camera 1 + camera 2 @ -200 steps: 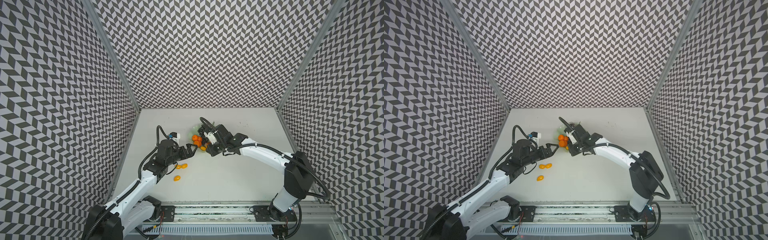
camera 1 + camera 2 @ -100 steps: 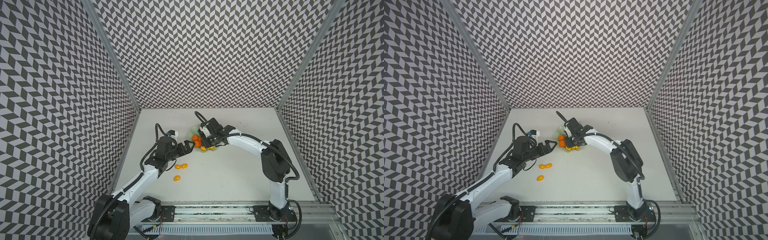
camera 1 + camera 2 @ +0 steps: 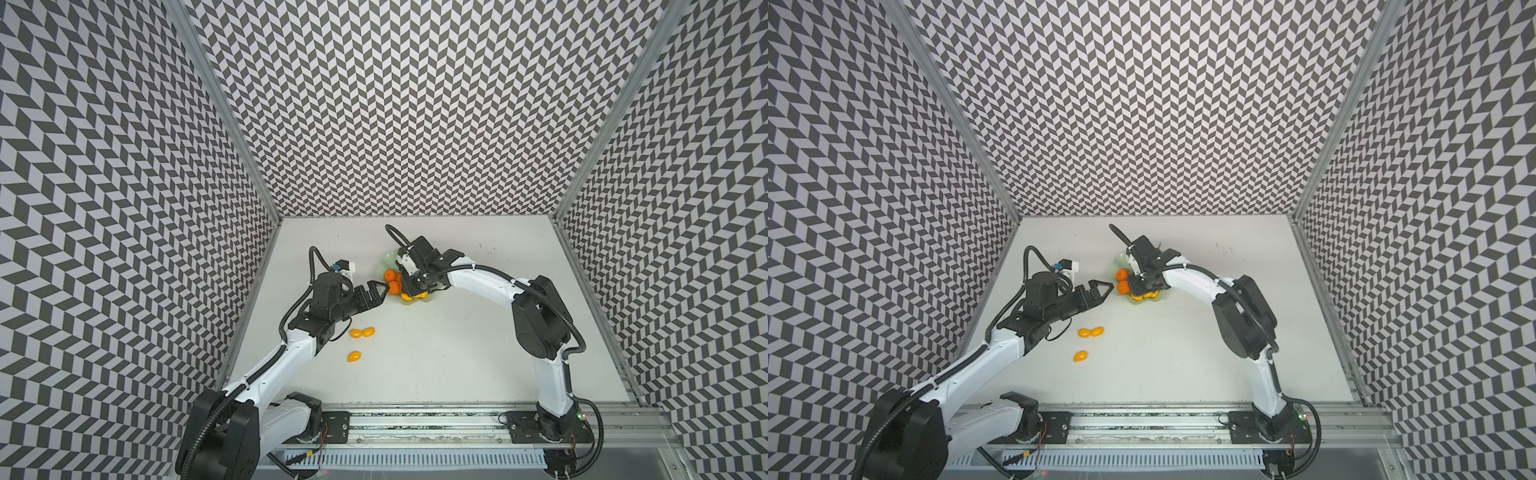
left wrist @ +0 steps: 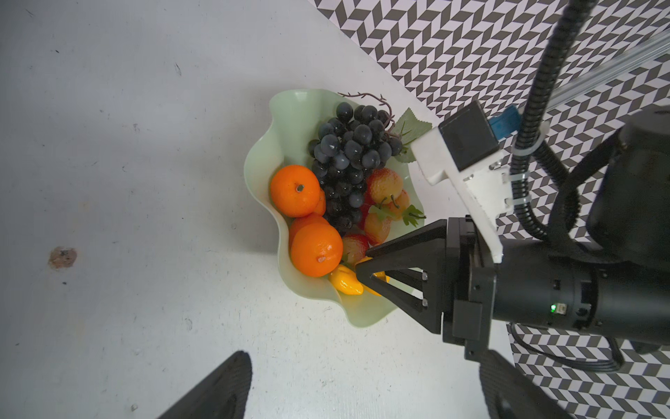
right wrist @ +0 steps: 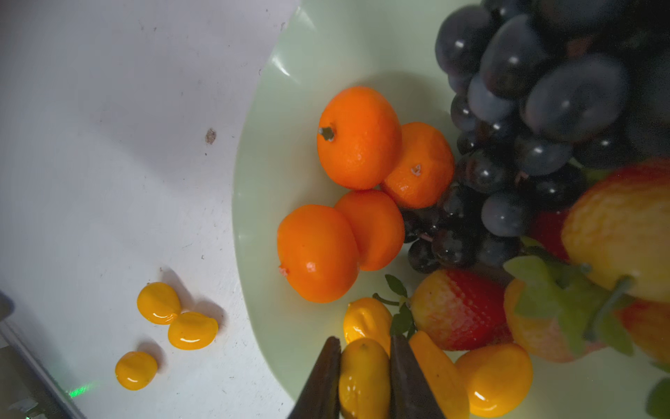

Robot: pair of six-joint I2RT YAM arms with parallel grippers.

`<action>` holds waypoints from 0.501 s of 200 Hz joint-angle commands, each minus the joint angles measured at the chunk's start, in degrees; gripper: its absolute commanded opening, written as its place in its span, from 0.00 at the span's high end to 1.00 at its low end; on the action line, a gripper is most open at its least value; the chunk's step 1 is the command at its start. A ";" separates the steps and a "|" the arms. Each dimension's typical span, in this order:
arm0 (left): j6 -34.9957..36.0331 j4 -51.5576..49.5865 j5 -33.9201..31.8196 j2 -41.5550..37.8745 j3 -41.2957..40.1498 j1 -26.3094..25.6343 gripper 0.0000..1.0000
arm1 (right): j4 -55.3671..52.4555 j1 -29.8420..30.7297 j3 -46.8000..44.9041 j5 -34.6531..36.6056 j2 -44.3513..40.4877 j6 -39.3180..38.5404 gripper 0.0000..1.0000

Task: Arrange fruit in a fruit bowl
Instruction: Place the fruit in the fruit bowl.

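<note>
R tool (image 5: 365,340) clamps kumquat (image 5: 362,381) in bowl (image 5: 290,54); L tool (image 3: 383,297) spread wide, empty

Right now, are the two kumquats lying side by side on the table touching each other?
Touching. In the right wrist view one kumquat meets the second kumquat end to end, with no table showing between them.

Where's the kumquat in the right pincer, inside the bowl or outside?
Inside: right pincer grips the kumquat within the bowl rim, beside other kumquats.
</note>
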 commanded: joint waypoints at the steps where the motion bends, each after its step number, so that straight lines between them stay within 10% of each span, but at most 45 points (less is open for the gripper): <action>1: 0.71 0.83 0.44 -0.94 0.23 0.40 0.00 | -0.01 -0.02 1.37 1.08 -0.03 -0.97 0.75; 100: 1.27 -5.37 -2.17 -5.67 1.17 0.71 0.00 | -0.86 0.14 1.48 3.21 -3.89 -0.72 0.69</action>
